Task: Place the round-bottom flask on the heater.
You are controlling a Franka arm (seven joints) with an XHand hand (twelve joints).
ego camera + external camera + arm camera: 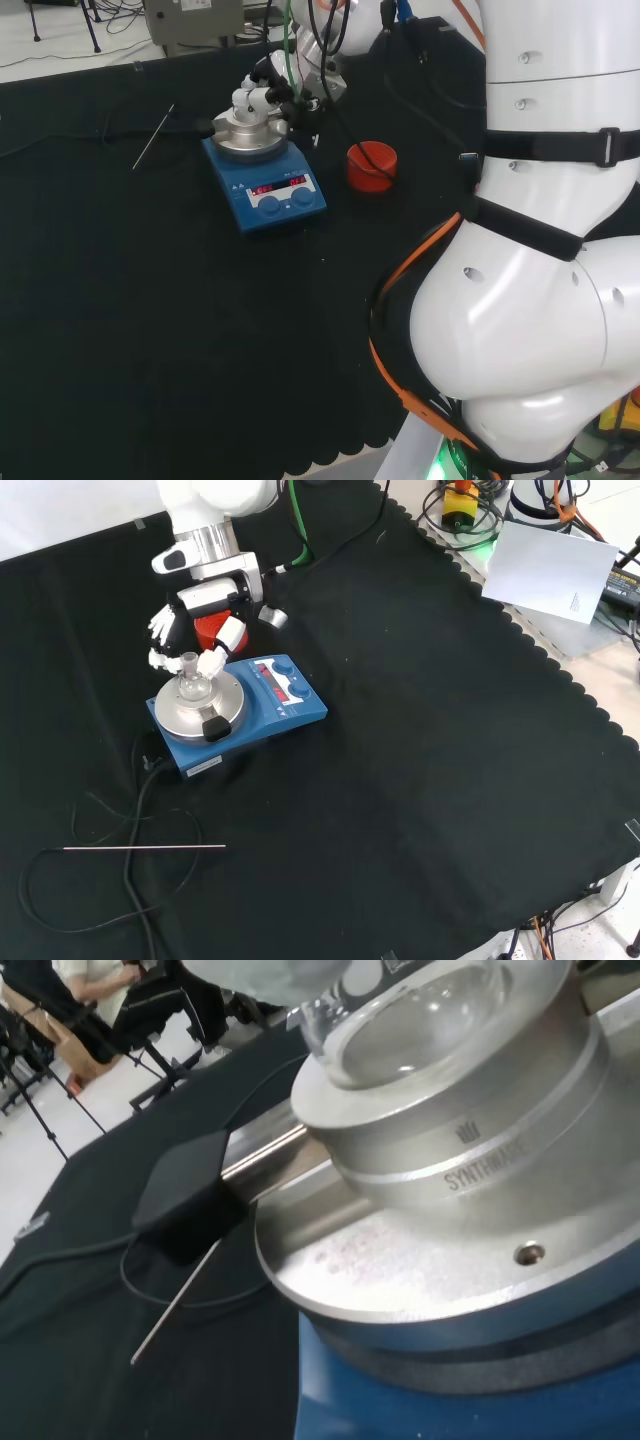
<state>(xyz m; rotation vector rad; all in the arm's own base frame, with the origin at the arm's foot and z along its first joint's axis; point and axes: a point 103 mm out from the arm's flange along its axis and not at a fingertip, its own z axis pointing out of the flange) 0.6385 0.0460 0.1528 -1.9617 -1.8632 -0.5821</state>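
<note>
The clear round-bottom flask (pixel 192 683) sits in the bowl of the silver metal block (pixel 197 705) on the blue heater (pixel 287 702), its neck upright. The hand (pixel 205 620) hangs just above, with white fingertips (pixel 214 661) curled on both sides of the flask's neck. In the head view the hand (pixel 262 93) is over the block (pixel 247 140) on the heater (pixel 268 192). Close up in the wrist view, the flask's glass bulb (pixel 410 1015) rests in the block (pixel 450 1140).
A red ribbed ring stand (pixel 371 165) stands right of the heater in the head view. A thin metal rod (pixel 145 847) and a black cable (pixel 135 810) lie on the cloth near the heater. A black handle grip sticks out from the metal block's side.
</note>
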